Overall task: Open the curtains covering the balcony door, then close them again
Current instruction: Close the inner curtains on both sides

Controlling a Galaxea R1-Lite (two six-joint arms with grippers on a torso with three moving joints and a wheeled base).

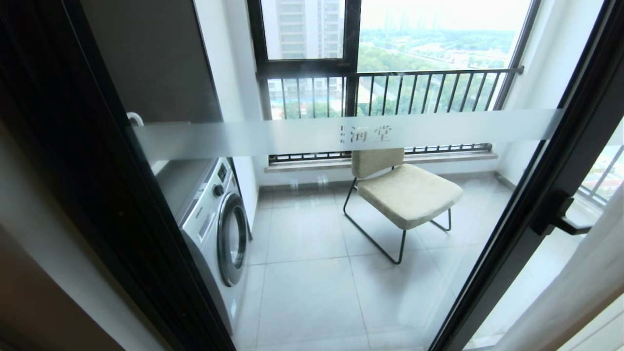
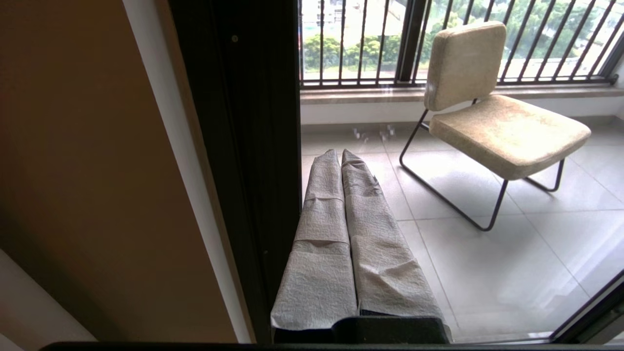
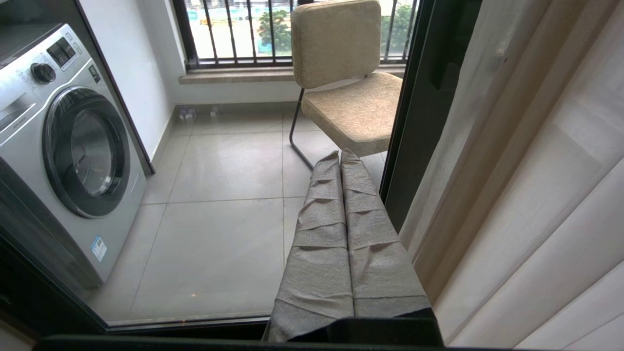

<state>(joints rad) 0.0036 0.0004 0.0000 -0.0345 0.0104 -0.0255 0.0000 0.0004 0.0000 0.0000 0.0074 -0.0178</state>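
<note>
Curtains: beige-cream woven drapes with sheer white layer (image 3: 526, 161) hang bunched beside the right frame of the black-framed glass balcony door (image 1: 526, 195), pane uncovered.
Left gripper (image 2: 341, 156): cloth-wrapped fingers clenched, empty.
Right gripper (image 3: 340, 157): clenched, empty, near the drapes.

Looks like a high-rise flat, seen from indoors through the glass balcony door (image 1: 341, 136). Past both shut pincers there's a tiled balcony with a front-loading washer (image 3: 68, 146) off to the left pincer's (image 2: 341, 155) side, a padded chair (image 1: 399, 190) ahead, a railed window (image 1: 390, 92) over treetops and tower blocks, and curtains (image 3: 526, 170) bunched just beside the right pincer (image 3: 340, 155).
</note>
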